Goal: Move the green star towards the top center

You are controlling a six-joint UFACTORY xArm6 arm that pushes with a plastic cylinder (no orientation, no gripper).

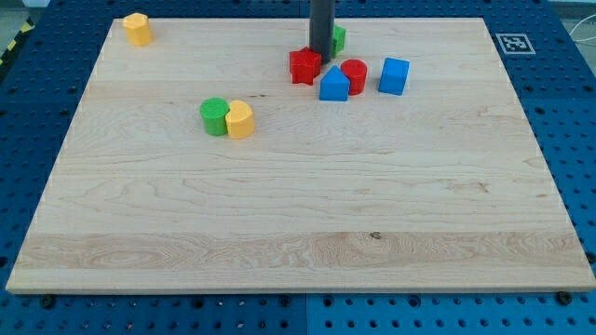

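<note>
The green star (339, 38) sits near the view's top centre, mostly hidden behind the dark rod; only its right part shows. My tip (320, 55) rests on the board right at the star's left front side, just right of the red star-shaped block (304, 66). Whether the tip touches the green star cannot be told.
A blue block with a pointed top (334, 85), a red cylinder (354, 74) and a blue cube (394, 76) cluster just below and right of the tip. A green cylinder (214, 116) and a yellow block (240, 120) sit together at middle left. Another yellow block (138, 29) lies at top left.
</note>
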